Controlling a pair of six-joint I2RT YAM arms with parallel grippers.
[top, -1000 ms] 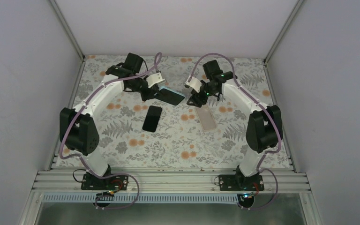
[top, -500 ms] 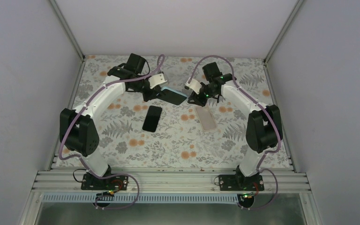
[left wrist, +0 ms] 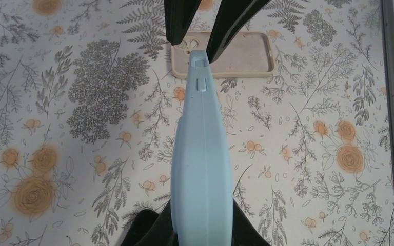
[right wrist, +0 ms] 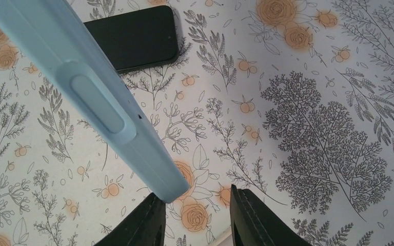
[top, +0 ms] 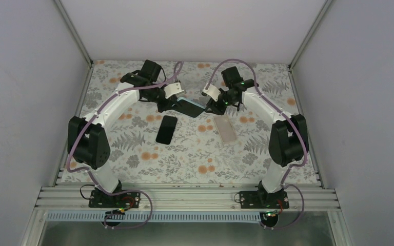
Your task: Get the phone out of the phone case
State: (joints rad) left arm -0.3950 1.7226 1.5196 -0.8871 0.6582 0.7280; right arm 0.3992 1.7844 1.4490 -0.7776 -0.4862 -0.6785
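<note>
My left gripper point(top: 173, 102) is shut on a light blue phone case point(top: 190, 106) with a dark phone face showing in it, and holds it on edge above the table. In the left wrist view the case point(left wrist: 203, 154) rises from between my fingers. Its far end reaches between the fingers of my right gripper point(top: 209, 106). In the right wrist view the case point(right wrist: 82, 92) crosses from the upper left. Its tip sits just inside the left finger point(right wrist: 141, 225). My right gripper point(right wrist: 197, 220) is open and clamps nothing.
A bare black phone point(top: 166, 129) lies flat on the floral table mat, left of centre, also in the right wrist view point(right wrist: 133, 38). An empty beige case point(top: 227, 128) lies to the right, also in the left wrist view point(left wrist: 236, 61).
My left arm has barely moved the blue case, and its end is between the right gripper's fingers. The right gripper has closed partway.
</note>
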